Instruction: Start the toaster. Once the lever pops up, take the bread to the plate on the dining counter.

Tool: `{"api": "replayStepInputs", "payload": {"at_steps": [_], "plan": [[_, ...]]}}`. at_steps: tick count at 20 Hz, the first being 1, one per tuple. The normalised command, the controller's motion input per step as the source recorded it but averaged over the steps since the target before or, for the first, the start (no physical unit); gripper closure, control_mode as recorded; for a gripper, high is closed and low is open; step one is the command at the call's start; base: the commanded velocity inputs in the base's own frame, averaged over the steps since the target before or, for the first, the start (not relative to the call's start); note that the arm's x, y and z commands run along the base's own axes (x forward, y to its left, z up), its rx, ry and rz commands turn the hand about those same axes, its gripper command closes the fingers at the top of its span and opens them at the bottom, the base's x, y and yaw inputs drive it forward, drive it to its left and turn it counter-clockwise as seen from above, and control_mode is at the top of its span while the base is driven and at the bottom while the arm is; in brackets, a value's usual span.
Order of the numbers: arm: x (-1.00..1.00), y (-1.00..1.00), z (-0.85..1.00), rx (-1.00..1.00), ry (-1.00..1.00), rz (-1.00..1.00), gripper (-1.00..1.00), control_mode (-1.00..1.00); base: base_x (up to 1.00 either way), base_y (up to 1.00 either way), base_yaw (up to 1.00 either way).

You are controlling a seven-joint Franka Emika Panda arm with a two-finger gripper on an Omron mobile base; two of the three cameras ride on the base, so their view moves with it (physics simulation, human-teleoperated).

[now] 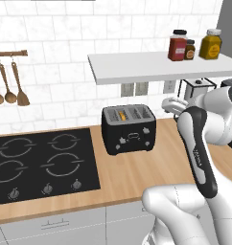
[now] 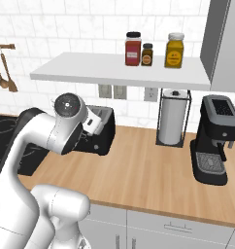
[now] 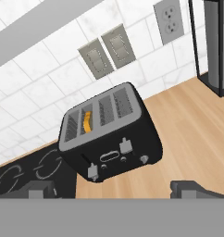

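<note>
The glossy black toaster stands on the wood worktop against the tiled wall. It also shows in the hand view, and in the right base view it is partly hidden behind my arm. The bread, seen as a golden-orange edge, sits down in one of the left slots. Two grey levers stick out of the toaster's front. My gripper hovers above and to the right of the toaster, apart from it, open with nothing between its fingertips. The plate and the dining counter are out of view.
A black hob lies left of the toaster. To the right stand a paper towel holder and a black coffee machine. A white shelf with jars overhangs the toaster. Wooden spoons hang on the wall.
</note>
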Motion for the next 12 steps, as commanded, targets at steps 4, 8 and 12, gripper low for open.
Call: {"api": "replayStepInputs", "payload": {"at_steps": [4,8,12], "plan": [[0.0,0.0,0.0,0.0,0.0,0.0,-1.0,-1.0,0.0,0.0,0.0],[0.0,0.0,0.0,0.0,0.0,0.0,-1.0,-1.0,0.0,0.0,0.0],[0.0,0.0,0.0,0.0,0.0,0.0,-1.0,-1.0,0.0,0.0,0.0]]}}
